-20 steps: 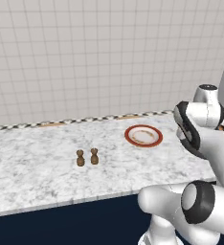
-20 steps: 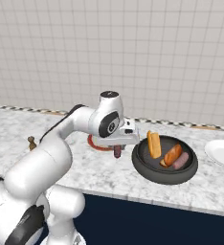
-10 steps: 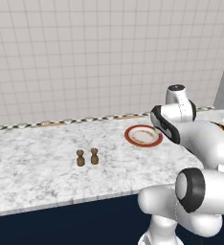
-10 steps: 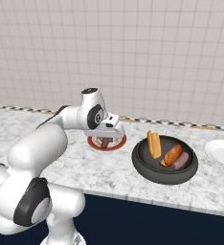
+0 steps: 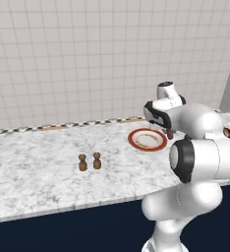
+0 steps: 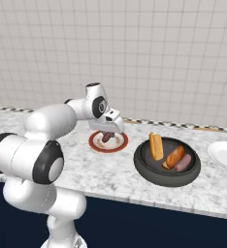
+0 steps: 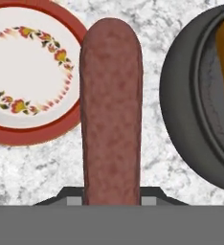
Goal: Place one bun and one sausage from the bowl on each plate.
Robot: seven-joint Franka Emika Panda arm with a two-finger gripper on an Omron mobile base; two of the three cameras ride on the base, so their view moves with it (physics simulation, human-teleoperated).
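My gripper [image 6: 107, 135] is shut on a brown sausage [image 7: 111, 110], which hangs just above the counter at the edge of the red-rimmed plate [image 6: 116, 149]. In the hand view the sausage points away from me, between that plate [image 7: 18, 135] on the left and the dark bowl [image 7: 176, 105] on the right. The bowl [image 6: 166, 180] holds an orange-tan bun [image 6: 155, 145], a second bun [image 6: 175, 156] and another sausage [image 6: 184, 162]. A plain white plate [image 6: 225, 154] lies at the far right. From the left base, the gripper [image 5: 169, 132] hangs by the plate [image 5: 146, 140].
Two small brown shakers [image 5: 89, 161] stand on the marble counter well left of the red-rimmed plate. A tiled wall runs along the back. The counter's front edge [image 6: 135, 201] lies just in front of the bowl.
The arm has swung left from beside the bowl to the red-rimmed plate, carrying the sausage. The gripper has stayed shut on it.
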